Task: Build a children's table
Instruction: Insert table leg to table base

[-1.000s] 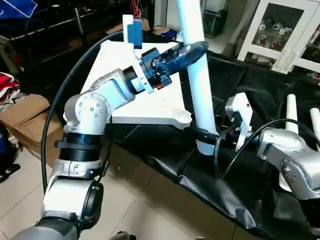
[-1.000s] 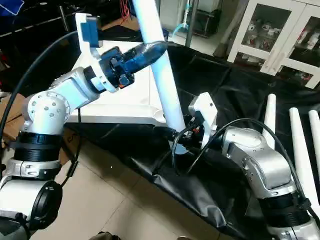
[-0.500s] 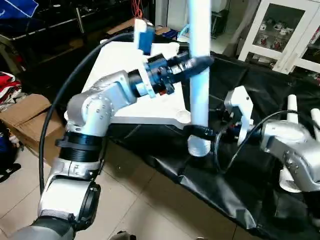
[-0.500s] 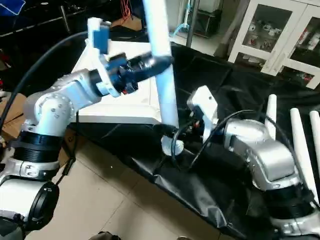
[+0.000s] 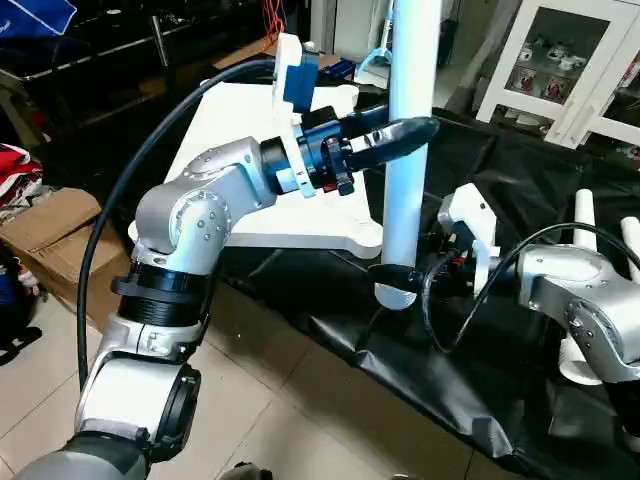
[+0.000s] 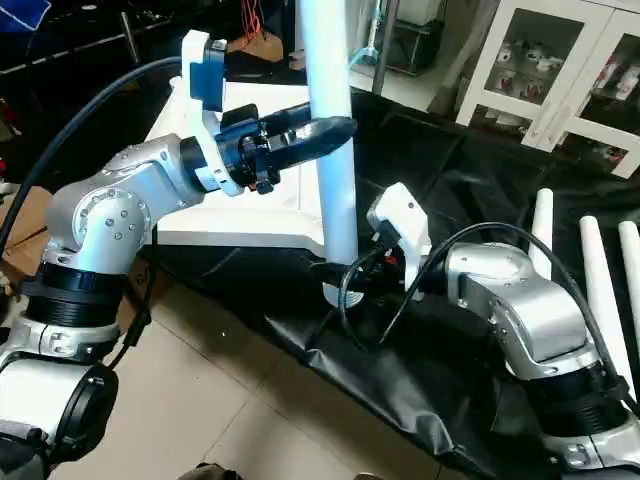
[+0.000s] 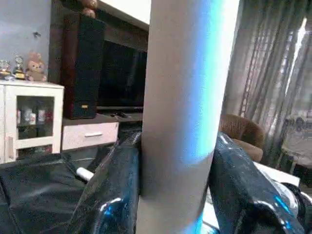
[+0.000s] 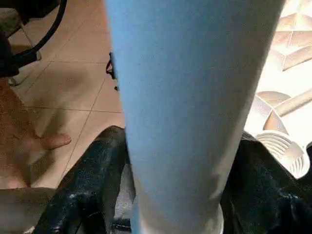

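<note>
We're looking at the white table top lying upside down on the surface, half on the black sheet. Over its near corner socket we're holding one white leg upright, lower end just beside the socket. Our left hand is gripping the leg partway up, fingers either side. Our right hand is clamping it near the bottom. Spare legs are lying off to the right.
</note>
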You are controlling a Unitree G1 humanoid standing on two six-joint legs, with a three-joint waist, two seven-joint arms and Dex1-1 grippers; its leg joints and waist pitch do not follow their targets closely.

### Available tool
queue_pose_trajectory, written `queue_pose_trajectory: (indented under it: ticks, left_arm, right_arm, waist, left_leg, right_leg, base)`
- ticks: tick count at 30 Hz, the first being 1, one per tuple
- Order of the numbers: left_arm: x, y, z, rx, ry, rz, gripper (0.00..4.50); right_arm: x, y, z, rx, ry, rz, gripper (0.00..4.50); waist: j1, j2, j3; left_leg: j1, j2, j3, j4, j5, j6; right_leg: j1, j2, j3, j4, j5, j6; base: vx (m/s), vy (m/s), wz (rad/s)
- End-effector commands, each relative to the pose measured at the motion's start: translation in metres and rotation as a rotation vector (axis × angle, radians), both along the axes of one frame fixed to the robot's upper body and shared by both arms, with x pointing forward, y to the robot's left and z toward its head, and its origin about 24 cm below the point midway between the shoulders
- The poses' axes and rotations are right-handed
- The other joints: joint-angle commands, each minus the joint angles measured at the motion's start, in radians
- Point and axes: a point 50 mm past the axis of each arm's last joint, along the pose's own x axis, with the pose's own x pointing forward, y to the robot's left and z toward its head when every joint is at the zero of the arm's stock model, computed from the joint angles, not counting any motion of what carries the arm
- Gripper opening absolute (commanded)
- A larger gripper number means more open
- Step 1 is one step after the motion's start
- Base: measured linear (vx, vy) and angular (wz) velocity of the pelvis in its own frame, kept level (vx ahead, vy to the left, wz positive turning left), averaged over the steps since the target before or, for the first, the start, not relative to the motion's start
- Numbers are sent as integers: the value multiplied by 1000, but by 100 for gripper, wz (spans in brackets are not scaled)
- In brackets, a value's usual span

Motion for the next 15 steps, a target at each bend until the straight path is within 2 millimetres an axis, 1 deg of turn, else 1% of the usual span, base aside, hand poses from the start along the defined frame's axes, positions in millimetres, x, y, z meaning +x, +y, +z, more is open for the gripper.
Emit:
queue_pose_trajectory:
  ticks: [1,4,9,13,14,15]
  left_arm:
    - [-6,-4,8,15,-57,-33,171]
    - [-7,-4,7,26,-61,-39,171]
    - [-6,-4,5,38,-63,-39,171]
    - [-6,-4,5,38,-64,-37,171]
    - [-5,-3,5,38,-64,-37,171]
    - [-6,-3,5,38,-64,-39,171]
  right_arm:
    - [4,0,6,1,-13,-18,302]
    - [5,0,8,7,-16,-21,302]
    - [5,0,10,10,-17,-21,302]
    - [4,-1,9,9,-11,-22,302]
    - [4,-1,9,9,-9,-23,274]
    - [4,-1,9,10,-7,-23,267]
  waist:
    - [2,3,-82]
    - [1,2,-80]
    - [0,4,-79]
    - [-1,3,-77]
    - [0,3,-77]
    - [-1,2,-76]
  left_leg:
    - [48,42,-24,-85,-132,6]
    - [48,41,-23,-85,-139,3]
    - [50,42,-25,-88,-173,-14]
    - [49,41,-25,-89,-192,-24]
    - [50,41,-25,-89,-194,-25]
    - [48,40,-25,-90,-195,-26]
  right_leg:
    - [41,-31,12,-51,-31,-278]
    - [41,-30,12,-52,-36,-278]
    - [39,-30,13,-56,-80,-265]
    - [38,-30,14,-58,-100,-261]
    - [38,-30,15,-58,-102,-260]
    - [39,-30,15,-58,-106,-259]
  base:
    - [0,0,0]
    - [0,0,0]
    - [0,0,0]
    - [0,0,0]
    - [0,0,0]
    - [0,0,0]
